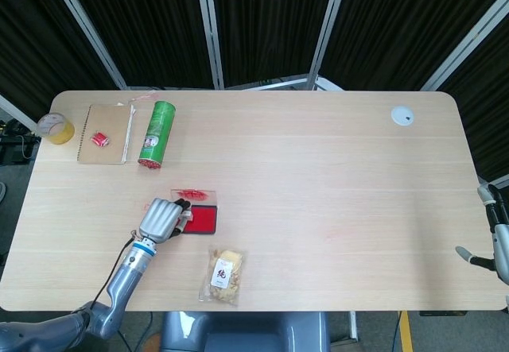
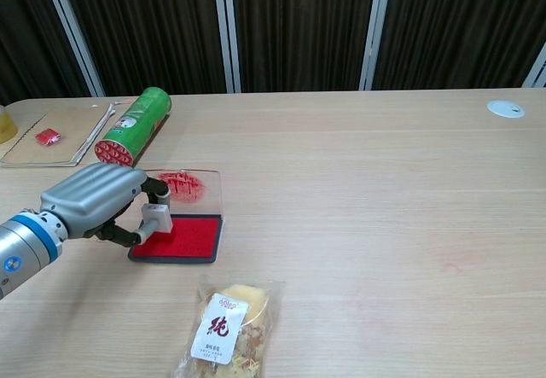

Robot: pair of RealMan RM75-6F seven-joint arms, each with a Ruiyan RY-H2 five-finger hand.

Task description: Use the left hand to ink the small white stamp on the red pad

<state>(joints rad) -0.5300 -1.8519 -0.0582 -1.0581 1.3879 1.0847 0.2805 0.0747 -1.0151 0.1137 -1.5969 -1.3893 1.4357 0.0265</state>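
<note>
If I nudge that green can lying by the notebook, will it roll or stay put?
The green can lies on its side, so it would probably roll sideways if pushed across its length. Its smooth round wall looks slippery to grasp. The notebook beside it might stop a roll that way.

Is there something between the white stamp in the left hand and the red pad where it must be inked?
Nothing visible. The left hand holds the stamp directly on the left part of the red pad; the snack bag lies apart, nearer the camera.
</note>
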